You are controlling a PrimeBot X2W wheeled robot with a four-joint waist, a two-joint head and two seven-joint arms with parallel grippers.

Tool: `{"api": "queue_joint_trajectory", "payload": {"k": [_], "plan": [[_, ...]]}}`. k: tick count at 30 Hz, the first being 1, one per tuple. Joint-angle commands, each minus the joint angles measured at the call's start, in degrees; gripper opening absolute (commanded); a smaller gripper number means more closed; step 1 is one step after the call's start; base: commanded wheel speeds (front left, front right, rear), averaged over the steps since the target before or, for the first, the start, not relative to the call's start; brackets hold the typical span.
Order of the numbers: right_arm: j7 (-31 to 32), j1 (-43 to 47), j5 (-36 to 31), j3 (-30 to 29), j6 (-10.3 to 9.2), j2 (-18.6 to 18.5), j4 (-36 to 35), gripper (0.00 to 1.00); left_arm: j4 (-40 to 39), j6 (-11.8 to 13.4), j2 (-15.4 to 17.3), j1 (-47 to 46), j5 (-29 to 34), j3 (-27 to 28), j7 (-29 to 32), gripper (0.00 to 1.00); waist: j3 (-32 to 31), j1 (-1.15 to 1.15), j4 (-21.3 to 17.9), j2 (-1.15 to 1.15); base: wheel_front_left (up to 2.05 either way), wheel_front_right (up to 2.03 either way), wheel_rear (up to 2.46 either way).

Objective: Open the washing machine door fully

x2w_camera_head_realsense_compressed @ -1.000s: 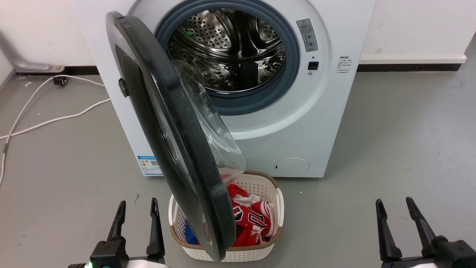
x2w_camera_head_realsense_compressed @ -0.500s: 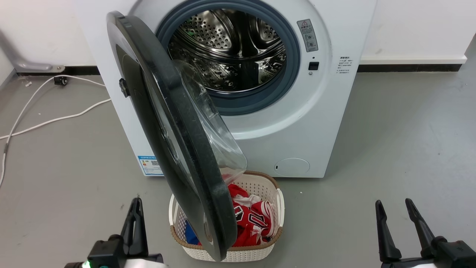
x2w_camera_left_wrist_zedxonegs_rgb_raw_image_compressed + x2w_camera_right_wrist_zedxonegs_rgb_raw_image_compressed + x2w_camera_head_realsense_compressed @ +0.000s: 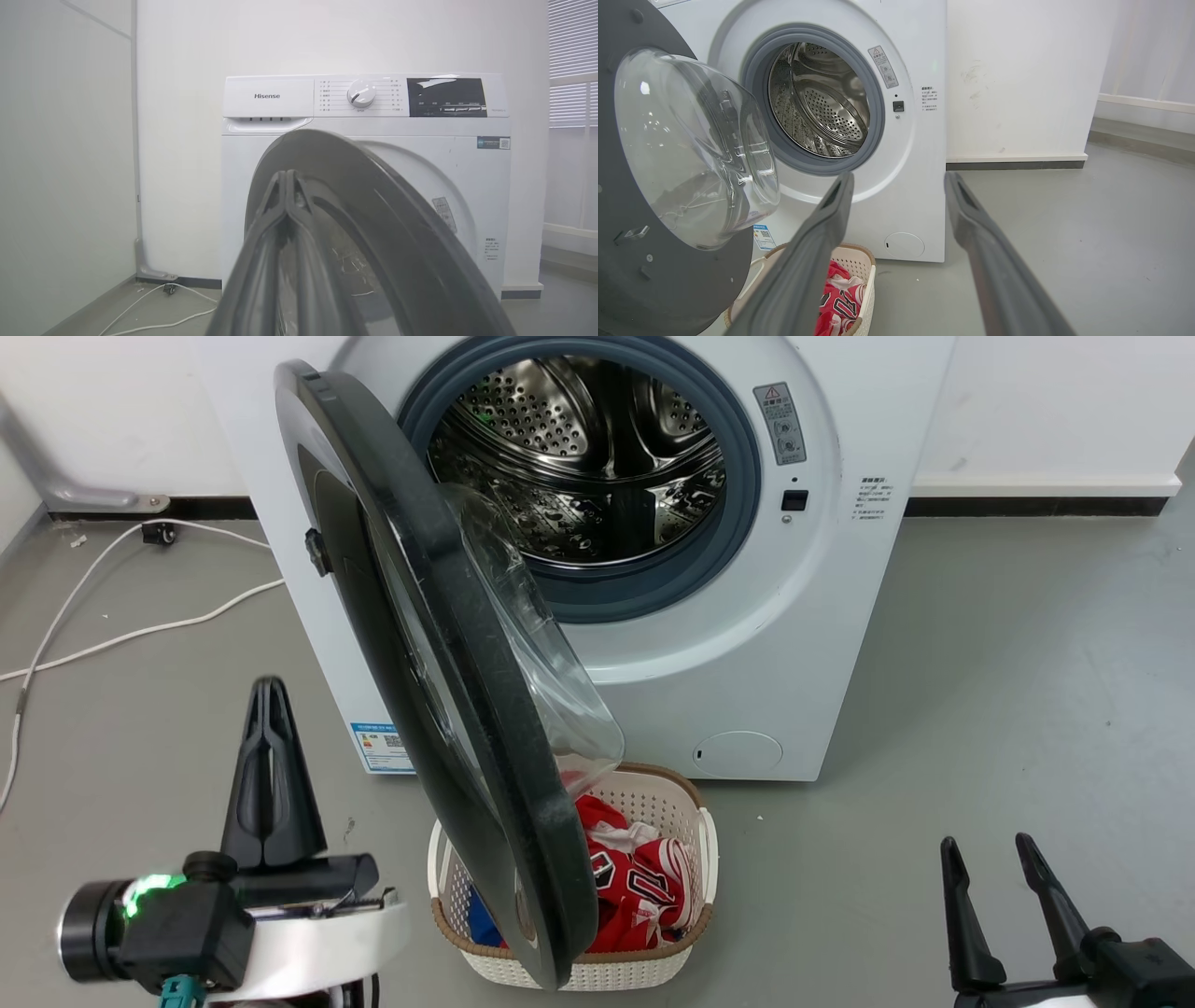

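Black washing machine door [image 3: 439, 644] hung partly open near a white basket [image 3: 607, 976] that held red-and-white clothes [image 3: 639, 887], left gripper [image 3: 269, 695] with fingers pressed together, right gripper [image 3: 987, 845] with fingers spread apart.

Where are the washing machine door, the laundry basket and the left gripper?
washing machine door [image 3: 481, 709], head view, dark rim.
laundry basket [image 3: 616, 973], head view, front wall.
left gripper [image 3: 269, 687], head view, between fingertips.

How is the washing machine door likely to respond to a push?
Probably stiff: the washing machine door is a thick black disc, so it should swing as one piece rather than flex. Its glossy face may let the shut left hand slide. The bulging glass bowl likely adds weight, so expect some inertia.
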Motion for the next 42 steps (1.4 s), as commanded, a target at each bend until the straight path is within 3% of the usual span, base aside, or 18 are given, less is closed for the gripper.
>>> {"api": "queue_joint_trajectory", "payload": {"k": [1, 10, 20, 42], "plan": [[-0.1, -0.6, 0.2, 0.1, -0.01, 0.2, 0.1, 1.00, -2.3, -0.2, -0.1, -1.4, 0.4, -0.9, -0.1, 0.00, 0.0, 0.00, 0.0, 0.00, 0.00, 0.00, 0.00], [-0.1, -0.9, 0.1, 1.0, -0.01, 0.2, 0.4, 1.00, -9.6, -3.0, 0.0, -7.0, 0.9, -10.8, -0.1, 0.00, -0.2, 0.00, -0.2, 0.00, 0.00, 0.00, 0.00], [-0.1, -1.2, 0.0, 2.2, -0.01, 0.2, 0.6, 1.00, -8.6, -5.4, 0.0, -10.2, 0.2, -23.6, -0.1, 0.00, -0.3, 0.00, -0.8, 0.00, 0.00, 0.00, 0.00], [-0.1, -0.8, 0.3, 3.0, -0.01, 0.2, 2.8, 1.00, 2.9, -10.1, 0.1, -4.1, 0.7, -34.0, -0.1, 0.00, -0.1, 0.00, 1.0, 0.00, 0.00, 0.00, 0.00]]}}
